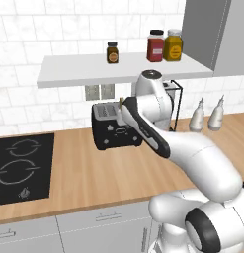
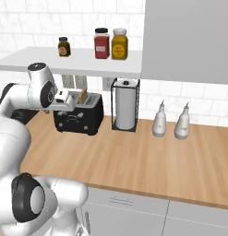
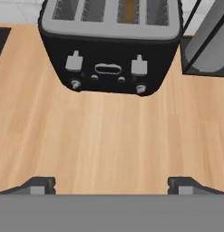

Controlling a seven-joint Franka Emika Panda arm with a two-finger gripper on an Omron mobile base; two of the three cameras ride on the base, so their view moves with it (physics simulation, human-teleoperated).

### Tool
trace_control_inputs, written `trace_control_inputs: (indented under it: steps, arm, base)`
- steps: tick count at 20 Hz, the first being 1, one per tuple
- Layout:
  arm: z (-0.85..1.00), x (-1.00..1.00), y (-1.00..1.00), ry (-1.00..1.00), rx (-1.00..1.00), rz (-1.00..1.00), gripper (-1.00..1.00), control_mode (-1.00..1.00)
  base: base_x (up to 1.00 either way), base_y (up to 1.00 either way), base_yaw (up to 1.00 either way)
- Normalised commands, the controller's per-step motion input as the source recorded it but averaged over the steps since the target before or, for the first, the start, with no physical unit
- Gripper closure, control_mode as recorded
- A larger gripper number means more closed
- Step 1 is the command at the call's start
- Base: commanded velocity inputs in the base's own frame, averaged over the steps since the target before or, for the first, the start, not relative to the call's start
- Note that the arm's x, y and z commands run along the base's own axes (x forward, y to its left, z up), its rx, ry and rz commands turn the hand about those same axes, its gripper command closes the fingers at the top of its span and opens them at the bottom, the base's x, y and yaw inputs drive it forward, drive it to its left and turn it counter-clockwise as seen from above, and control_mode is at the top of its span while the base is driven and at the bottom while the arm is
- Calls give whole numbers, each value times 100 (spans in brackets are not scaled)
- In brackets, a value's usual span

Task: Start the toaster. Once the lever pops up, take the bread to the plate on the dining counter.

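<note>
Hand (image 3: 111, 186) spread wide before toaster (image 3: 111, 50), bread (image 3: 129, 10) in slot, paper-towel holder (image 3: 206, 43) just beside

A black toaster (image 3: 111, 54) with silver-grey slot rims and white levers stands on a light wood countertop (image 3: 109, 136) with plank grain. A tan bread (image 3: 129, 11) slice shows in one slot. The wall is white tile. On a white shelf (image 1: 94, 71) sit a brown jar (image 1: 112, 52), a red jar (image 1: 155, 46) and a yellow jar (image 1: 173, 45). A black hob (image 1: 22, 168) is marked with pale rings.
</note>
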Motion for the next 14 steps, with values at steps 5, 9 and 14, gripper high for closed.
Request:
trace_control_inputs:
  steps: [5,9,14]
  arm:
    - [-31,20,0,-8,0,0,-100,-100]
    - [-16,48,0,0,0,0,-100,-100]
    - [-6,56,0,0,0,0,-100,-100]
  base:
    - [0,0,0]
    - [0,0,0]
    - [0,0,0]
